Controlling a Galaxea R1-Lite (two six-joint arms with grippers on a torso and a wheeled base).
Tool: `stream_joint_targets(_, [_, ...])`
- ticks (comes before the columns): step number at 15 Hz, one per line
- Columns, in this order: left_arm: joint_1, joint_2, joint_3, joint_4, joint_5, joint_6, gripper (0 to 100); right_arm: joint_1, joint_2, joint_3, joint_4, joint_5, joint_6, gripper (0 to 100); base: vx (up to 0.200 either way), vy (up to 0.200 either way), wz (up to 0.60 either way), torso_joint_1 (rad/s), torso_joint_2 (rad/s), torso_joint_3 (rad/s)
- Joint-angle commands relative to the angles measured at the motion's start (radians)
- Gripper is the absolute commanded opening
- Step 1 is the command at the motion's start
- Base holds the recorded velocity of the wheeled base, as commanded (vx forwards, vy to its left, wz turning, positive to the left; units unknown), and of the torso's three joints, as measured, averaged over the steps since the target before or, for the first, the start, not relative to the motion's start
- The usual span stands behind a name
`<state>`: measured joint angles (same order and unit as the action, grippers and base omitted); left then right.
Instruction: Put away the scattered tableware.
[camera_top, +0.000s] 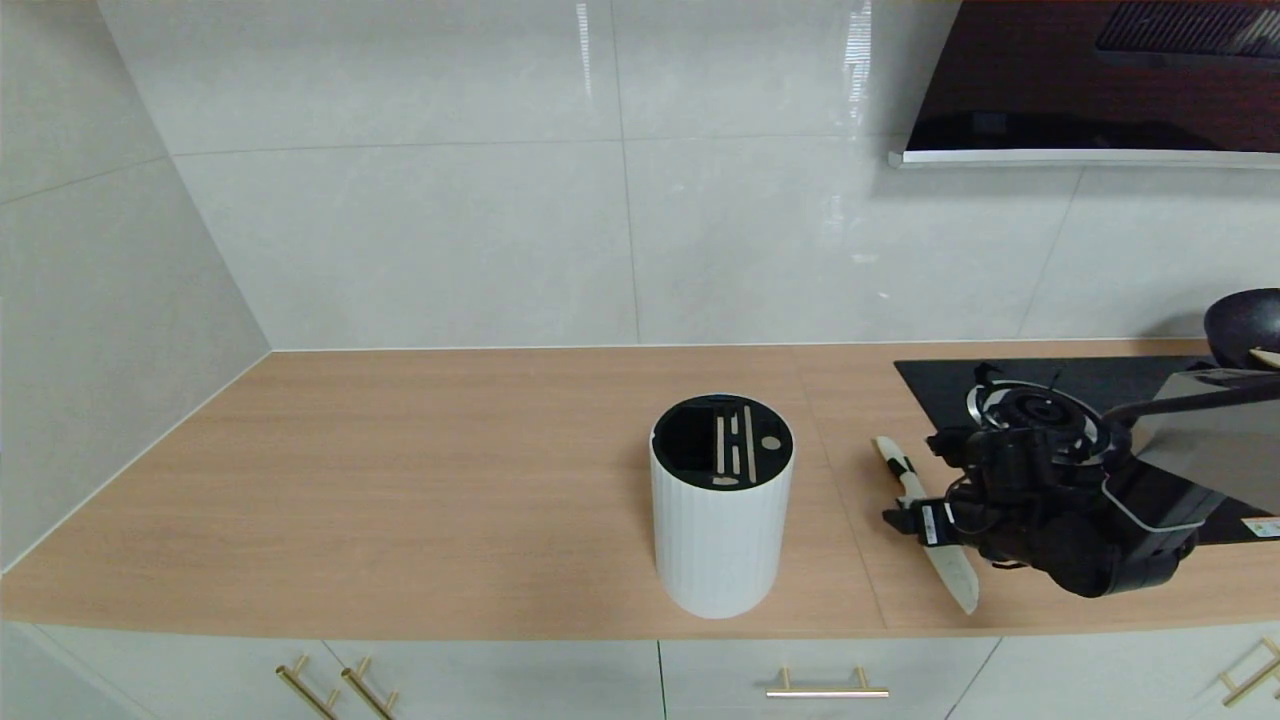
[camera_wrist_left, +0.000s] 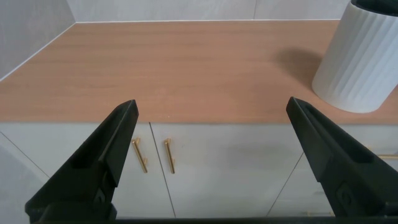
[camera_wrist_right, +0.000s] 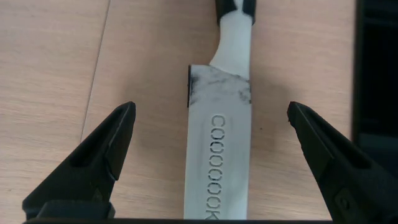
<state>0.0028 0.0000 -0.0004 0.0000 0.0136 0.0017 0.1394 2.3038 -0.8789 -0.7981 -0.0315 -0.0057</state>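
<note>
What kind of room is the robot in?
Probably a kitchen: a black glass gas hob sits in the light wooden countertop, a dark glossy range hood hangs above it, and a white ribbed knife block stands nearby.

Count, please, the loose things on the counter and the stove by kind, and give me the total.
Knife: 1
White ribbed holder: 1
Black pan: 1
Total: 3
</note>
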Motion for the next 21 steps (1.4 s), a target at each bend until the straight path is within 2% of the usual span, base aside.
stream_joint_targets(1, [0.0, 0.0, 0.0, 0.0, 0.0, 0.0, 100, 0.0, 0.025, -0.014, 0.0, 0.004, 0.004, 100, 0.0, 0.0, 0.0, 0.0, 0.0, 0.0])
stream_joint_targets(5, [0.0, 0.0, 0.0, 0.0, 0.0, 0.0, 100, -0.003, 0.032, -0.031, 0.0, 0.031, 0.03, 100, 0.0, 0.0, 0.0, 0.0, 0.0, 0.0])
stream_joint_targets(21, [0.0, 0.0, 0.0, 0.0, 0.0, 0.0, 100, -0.02, 0.077, -0.066, -0.01, 0.021, 0.029, 100, 0.0, 0.0, 0.0, 0.0, 0.0, 0.0])
